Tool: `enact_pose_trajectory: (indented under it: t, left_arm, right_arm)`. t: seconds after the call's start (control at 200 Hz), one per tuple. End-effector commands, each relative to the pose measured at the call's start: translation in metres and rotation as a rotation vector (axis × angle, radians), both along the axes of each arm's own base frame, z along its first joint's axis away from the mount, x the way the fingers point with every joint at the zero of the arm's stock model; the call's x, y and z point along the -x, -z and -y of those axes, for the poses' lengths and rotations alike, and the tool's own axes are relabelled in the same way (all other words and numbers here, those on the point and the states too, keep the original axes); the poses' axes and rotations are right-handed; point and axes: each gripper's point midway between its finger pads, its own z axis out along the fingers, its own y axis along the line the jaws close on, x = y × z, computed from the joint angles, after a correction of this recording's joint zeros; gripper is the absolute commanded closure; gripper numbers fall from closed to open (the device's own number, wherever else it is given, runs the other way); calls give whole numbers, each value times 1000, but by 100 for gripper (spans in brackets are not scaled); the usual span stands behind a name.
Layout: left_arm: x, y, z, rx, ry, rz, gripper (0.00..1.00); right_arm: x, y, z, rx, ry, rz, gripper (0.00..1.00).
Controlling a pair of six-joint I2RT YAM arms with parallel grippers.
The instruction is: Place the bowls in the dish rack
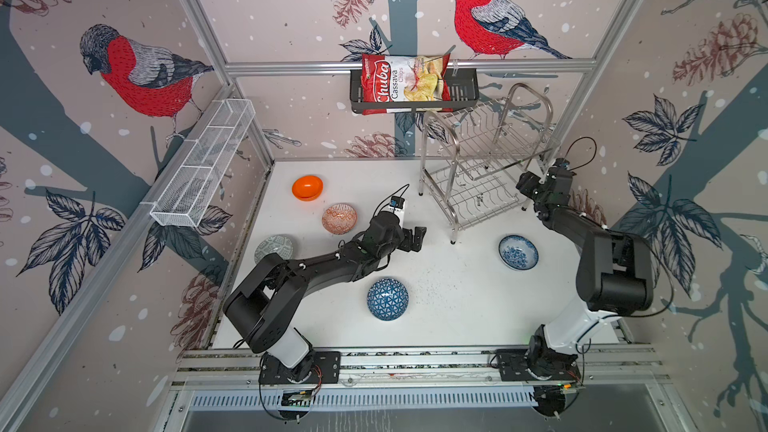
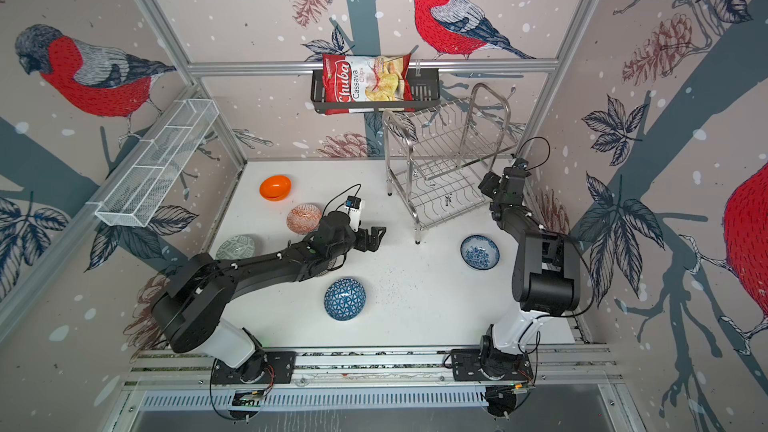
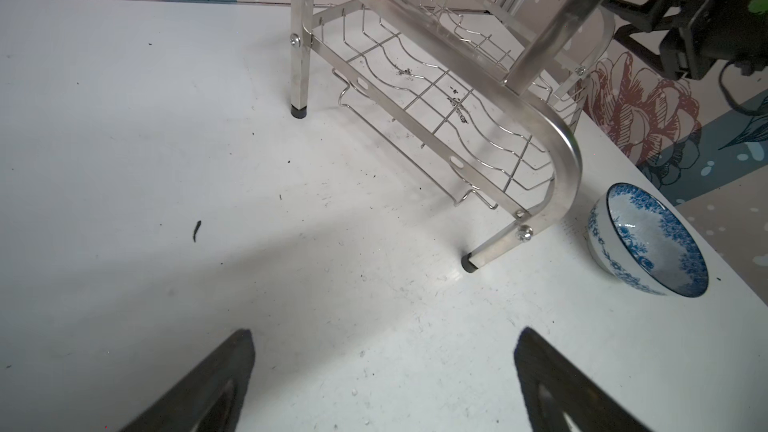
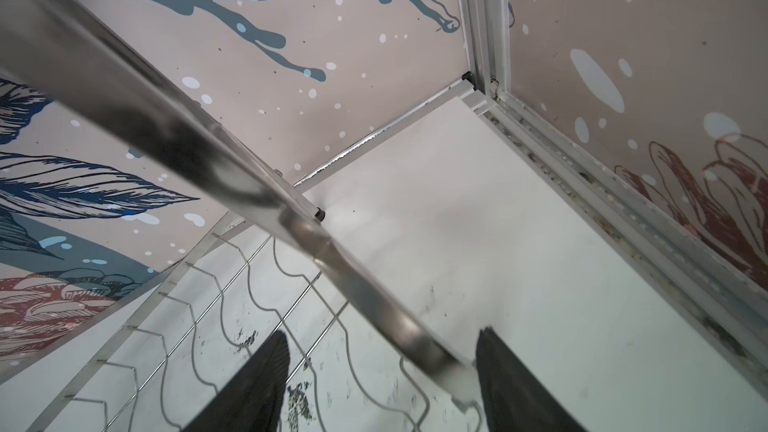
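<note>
The shiny wire rack [image 3: 567, 160] (two tiers, wavy slots) stands on the tabletop [image 1: 457, 305]. The right pincer [image 4: 384, 332] gapes around its end tube [image 4: 208, 151]; the left pincer [image 3: 384, 332] is wide open, empty.

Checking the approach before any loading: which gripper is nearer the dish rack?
Right. The right gripper is at the dish rack, open jaws straddling an end-frame tube. The left gripper hovers open over the table, short of the rack's near leg.

The red chips bag [image 1: 405, 83], lying in the black shelf [image 1: 462, 92], carries the words "Chuba", "Cassava" and "Chips".
</note>
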Motion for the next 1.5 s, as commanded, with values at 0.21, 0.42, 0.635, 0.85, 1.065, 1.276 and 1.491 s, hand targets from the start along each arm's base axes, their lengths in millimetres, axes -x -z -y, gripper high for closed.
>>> enact_pose_trajectory:
  t: [0.21,0.42,0.635,0.85,1.065,1.276,1.491]
  left_arm:
    - [4,-3,4,-5,41,6,2]
    - [3,-4,2,-6,33,10,2]
    - [3,-7,-3,-9,13,26,2]
    - [2,-10,-9,-18,-15,44,2]
    - [1,-8,-11,-14,-26,45,2]
    - [1,-12,-14,5,-47,37,2]
    - [-6,-17,-13,70,-81,60,3]
  right_arm:
    - [-17,12,9,138,-4,-42,41]
    - [-9,17,-2,152,-20,-25,62]
    - [3,17,-21,177,-29,-37,75]
    - [26,12,-40,201,-42,-18,79]
    - [56,11,-52,169,-58,17,81]
    - [69,17,-63,121,-89,32,81]
    - [70,7,-61,103,-64,40,76]
